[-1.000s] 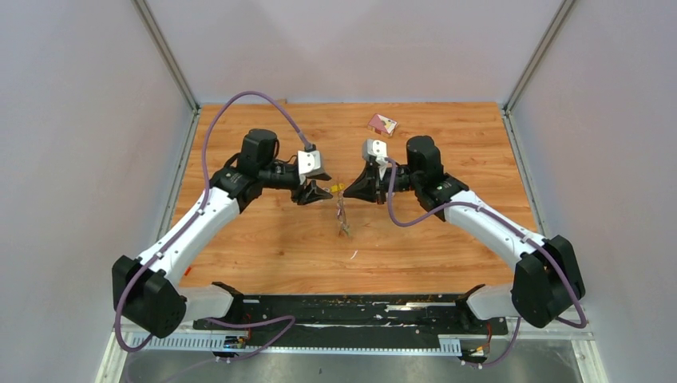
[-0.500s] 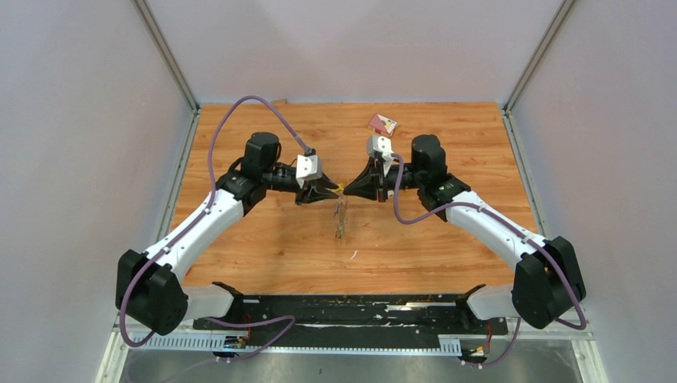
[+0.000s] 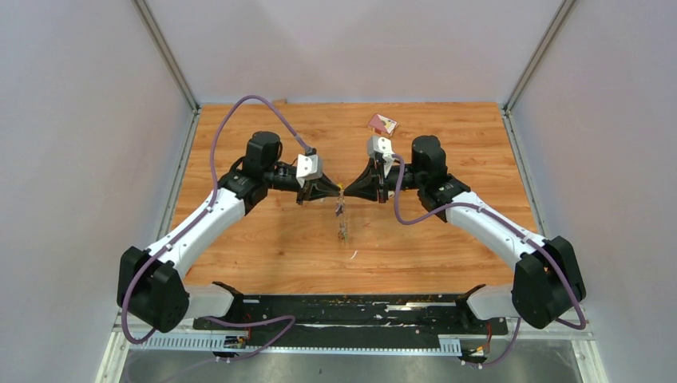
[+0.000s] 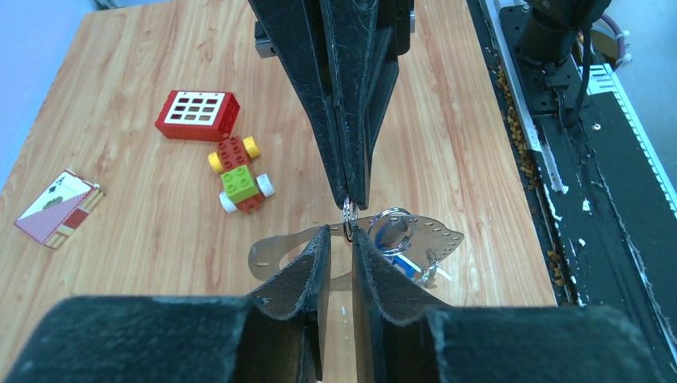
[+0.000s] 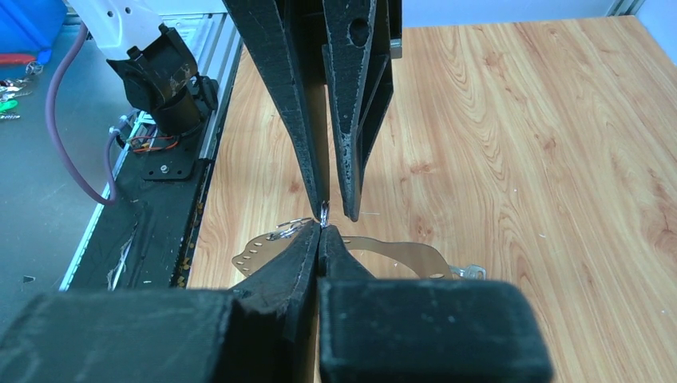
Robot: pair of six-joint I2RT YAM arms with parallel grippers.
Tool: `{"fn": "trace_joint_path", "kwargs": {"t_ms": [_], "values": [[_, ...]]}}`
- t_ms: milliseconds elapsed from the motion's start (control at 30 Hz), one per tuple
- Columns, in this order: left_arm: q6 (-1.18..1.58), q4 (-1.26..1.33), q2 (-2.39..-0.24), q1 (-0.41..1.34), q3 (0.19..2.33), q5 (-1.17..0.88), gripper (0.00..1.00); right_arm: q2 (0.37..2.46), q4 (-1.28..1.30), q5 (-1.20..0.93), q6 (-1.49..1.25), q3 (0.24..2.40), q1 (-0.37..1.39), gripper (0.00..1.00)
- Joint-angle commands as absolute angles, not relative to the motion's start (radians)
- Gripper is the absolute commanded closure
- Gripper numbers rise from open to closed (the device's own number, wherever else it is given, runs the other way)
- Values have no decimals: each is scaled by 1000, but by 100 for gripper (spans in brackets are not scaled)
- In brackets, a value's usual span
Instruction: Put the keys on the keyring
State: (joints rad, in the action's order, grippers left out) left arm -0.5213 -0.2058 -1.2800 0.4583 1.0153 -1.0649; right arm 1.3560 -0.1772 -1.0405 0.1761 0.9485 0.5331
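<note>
Claws meet tip to tip above the dangling keyring.
The right gripper is clenched on a small wire ring. The left gripper is narrowly parted around it, not visibly pinching. The keyring hangs beneath, a thin metal band: probably light, stiff, slippery and free to swing, so best pinched at its edge. Both arms reach inward over mid-table.

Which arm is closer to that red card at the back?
Right. The right arm reaches just in front of the card; the left arm is farther off to its left.
</note>
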Motion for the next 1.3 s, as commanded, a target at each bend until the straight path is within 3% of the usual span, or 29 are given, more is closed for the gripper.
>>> {"fn": "trace_joint_path", "kwargs": {"t_ms": [0,433,667,800,1033,1133,1267], "values": [[-516,-170,-1293,460,1018,-1085,78,1345,-232,-1074,170,956,529,100],[-458,-124,-1309,481,1014,-1085,85,1358,-239,-1067,161,954,528,100],[-408,-91,-1313,488,1012,-1068,100,1358,-237,-1053,178,948,530,100],[-434,-144,-1287,488,1018,-1023,100,1351,-203,-1030,225,950,529,100],[-583,-484,-1257,544,1157,-753,100,1347,-75,-973,324,998,529,77],[-599,-633,-1280,585,1245,-606,100,1342,-72,-965,327,999,529,59],[-590,-758,-1314,618,1347,-472,100,1347,-73,-967,321,1000,530,55]]}}
